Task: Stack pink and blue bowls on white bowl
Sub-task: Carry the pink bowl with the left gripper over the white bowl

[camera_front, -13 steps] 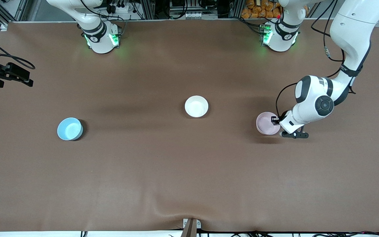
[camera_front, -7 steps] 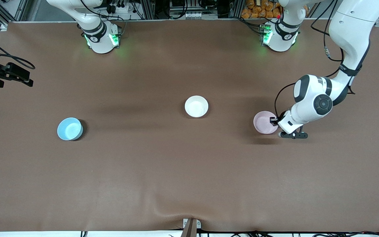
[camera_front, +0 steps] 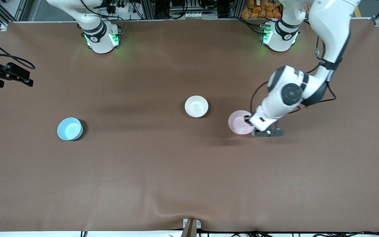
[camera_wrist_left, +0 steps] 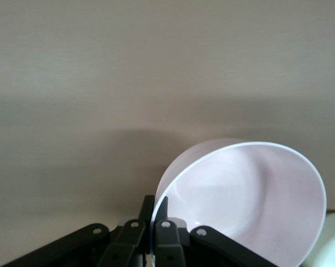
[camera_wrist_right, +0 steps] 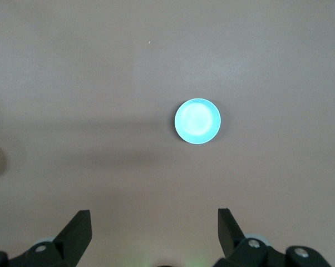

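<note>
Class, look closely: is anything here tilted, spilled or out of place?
Only the pink bowl: pinched by its rim in the left hand, it hangs tilted above the table. The blue bowl and white bowl sit upright.

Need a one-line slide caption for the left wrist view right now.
Left gripper clamps the pink bowl by its rim, tilted above the brown table.

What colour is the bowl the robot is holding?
Pale pink. The left gripper pinches the pink bowl's rim; the left wrist view shows it best.
</note>
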Controlling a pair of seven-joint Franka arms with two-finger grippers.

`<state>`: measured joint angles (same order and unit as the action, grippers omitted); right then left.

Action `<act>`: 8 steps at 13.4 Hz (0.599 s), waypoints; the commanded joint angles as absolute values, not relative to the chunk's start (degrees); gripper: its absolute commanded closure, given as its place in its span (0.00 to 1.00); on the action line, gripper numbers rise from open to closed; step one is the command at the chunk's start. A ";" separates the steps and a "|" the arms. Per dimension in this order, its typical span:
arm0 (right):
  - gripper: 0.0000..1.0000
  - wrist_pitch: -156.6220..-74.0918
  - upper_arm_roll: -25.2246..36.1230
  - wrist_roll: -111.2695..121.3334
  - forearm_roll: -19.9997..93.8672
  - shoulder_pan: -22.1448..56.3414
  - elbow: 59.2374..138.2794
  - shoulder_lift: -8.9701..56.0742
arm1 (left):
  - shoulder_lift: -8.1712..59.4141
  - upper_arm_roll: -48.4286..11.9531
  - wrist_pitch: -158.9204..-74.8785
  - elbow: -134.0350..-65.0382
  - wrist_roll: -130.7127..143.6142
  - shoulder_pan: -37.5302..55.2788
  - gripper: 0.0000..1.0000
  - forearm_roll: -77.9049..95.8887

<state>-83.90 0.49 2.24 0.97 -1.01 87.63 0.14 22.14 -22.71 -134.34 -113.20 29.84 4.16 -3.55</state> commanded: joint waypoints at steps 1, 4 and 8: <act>0.00 -83.50 0.09 1.76 0.88 -1.58 87.89 -0.44 | 23.19 -22.32 -132.63 -109.35 36.98 10.34 1.00 -4.31; 0.00 -83.50 0.09 1.76 0.88 -1.58 87.89 -0.44 | 25.13 -22.24 -132.63 -107.49 45.50 16.42 1.00 -4.31; 0.00 -83.50 0.09 1.76 0.88 -1.58 87.89 -0.44 | 25.66 -22.24 -132.63 -109.68 50.61 21.17 1.00 -4.31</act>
